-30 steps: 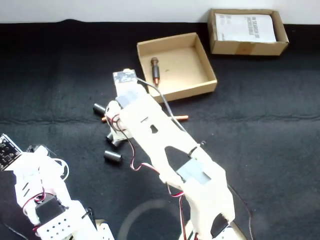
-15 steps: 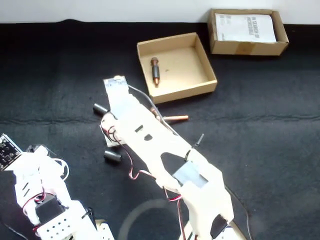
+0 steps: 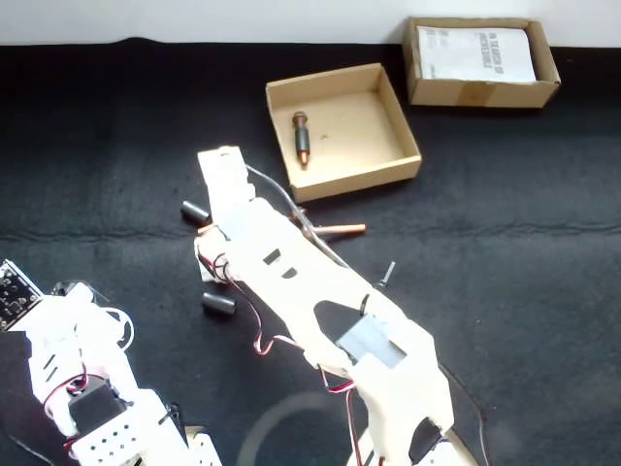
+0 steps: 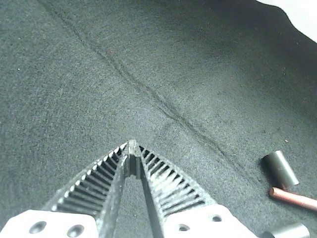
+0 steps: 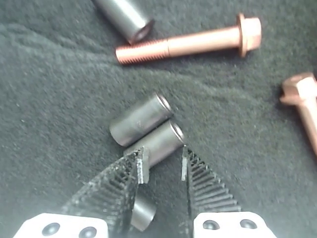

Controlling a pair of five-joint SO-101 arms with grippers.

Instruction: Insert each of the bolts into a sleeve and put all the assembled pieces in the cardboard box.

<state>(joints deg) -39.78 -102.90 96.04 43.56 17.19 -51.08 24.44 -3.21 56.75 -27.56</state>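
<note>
Arm on the left [image 3: 82, 388] is parked folded at the near-left corner of the black mat [image 3: 524, 291], well apart from the parts. The left claw [image 4: 132, 148] is closed tight, teeth meshed, nothing held, with just mat under it.

Moving right, two loose sleeves are seen from above: one sleeve [image 3: 194, 211] beside the head of the right arm [image 3: 320, 291], another [image 3: 218, 303] nearer the front, just beside that arm. A copper bolt tip [image 3: 206, 230] pokes out between them.

The right arm is stretched diagonally from the front edge up toward the middle-left. In its wrist view the right claw [image 5: 163, 162] is opened only narrowly, and the end of a grey sleeve [image 5: 156, 144] sits between the tips of its fingers [image 5: 124, 183]. Whether the tips are actually touching it can't be told. That sleeve is lying flat and is pressed side by side against a twin [image 5: 139, 121]. A third sleeve [image 5: 124, 17] lies farther off, just beside the threaded end of a bolt [image 5: 193, 42]. Another bolt head [image 5: 302, 91] is cut off at the frame edge.

On the arm's right side a bolt [image 3: 340, 230] is left on the mat, near the front wall of the box [image 3: 281, 97]. One assembled piece [image 3: 303, 138] is already laid inside the box, near its left wall.

Far right at the back, a second box [image 3: 480, 94] is set with a printed sheet [image 3: 475, 53] in it.
</note>
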